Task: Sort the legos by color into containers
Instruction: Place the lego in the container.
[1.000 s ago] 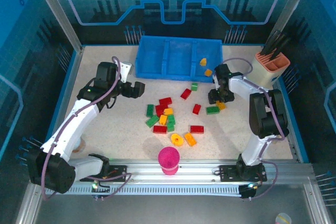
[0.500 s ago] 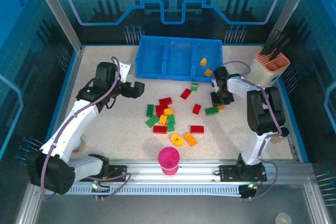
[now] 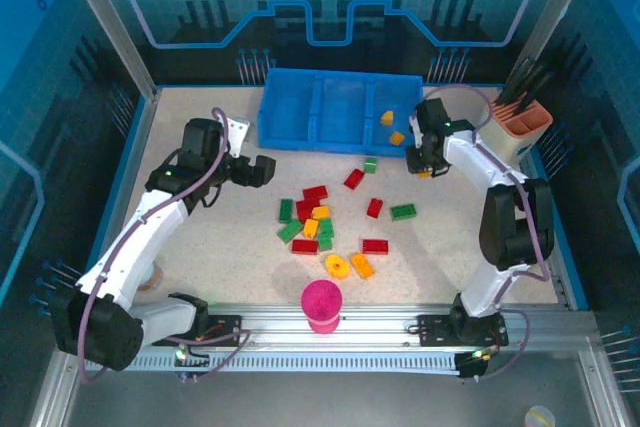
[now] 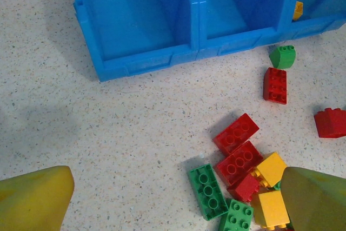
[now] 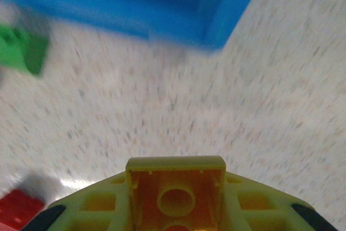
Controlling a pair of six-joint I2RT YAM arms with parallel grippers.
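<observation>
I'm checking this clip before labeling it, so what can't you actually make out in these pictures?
- Right wrist view: motion blur smears the blue tray and a green brick; the bottom edge cuts off the held yellow brick.
- Left wrist view: a finger of the left gripper covers some piled bricks.
- Top view: the right gripper mostly hides that brick.

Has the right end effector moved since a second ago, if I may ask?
Yes: the right end effector shifted farther back, closer to the blue tray.

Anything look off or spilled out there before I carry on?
Nothing stands out. The blue tray sits flat, unsorted bricks lie loose on the table, and the right gripper holds a yellow brick near the tray.
</observation>
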